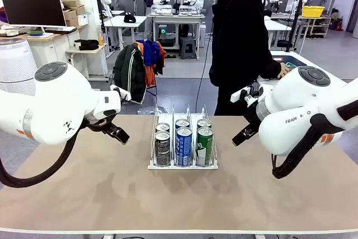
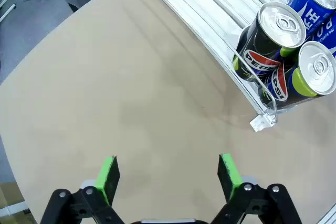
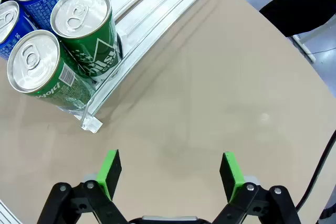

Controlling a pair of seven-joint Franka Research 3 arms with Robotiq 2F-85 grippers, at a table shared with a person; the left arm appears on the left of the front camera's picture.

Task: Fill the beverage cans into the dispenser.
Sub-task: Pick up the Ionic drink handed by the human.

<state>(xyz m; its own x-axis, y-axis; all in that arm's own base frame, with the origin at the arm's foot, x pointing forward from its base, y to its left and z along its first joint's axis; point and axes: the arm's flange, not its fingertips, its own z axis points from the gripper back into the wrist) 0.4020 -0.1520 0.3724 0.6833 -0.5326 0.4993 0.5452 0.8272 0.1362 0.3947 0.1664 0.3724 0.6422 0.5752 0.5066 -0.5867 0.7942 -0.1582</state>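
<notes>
Front view: the dispenser (image 1: 183,166) is seen loaded two to a lane, with black cans (image 1: 163,148) in the lane nearest the left end effector (image 1: 118,134), blue cans (image 1: 183,145) in the middle lane, and green cans (image 1: 205,145) in the lane nearest the right end effector (image 1: 240,136). Every can seen is already set in a lane, so the filling is judged done or nearly so. The rear of each lane is left bare, and room for more is judged to remain there.

The dispenser is placed between the two end effectors, apart from both: ahead and to the right of the left one, ahead and to the left of the right one. Both end effectors are held low over the worktop (image 1: 84,183), tilted down and turned inward. On each, the fingers are spread wide and nothing is pinched.
</notes>
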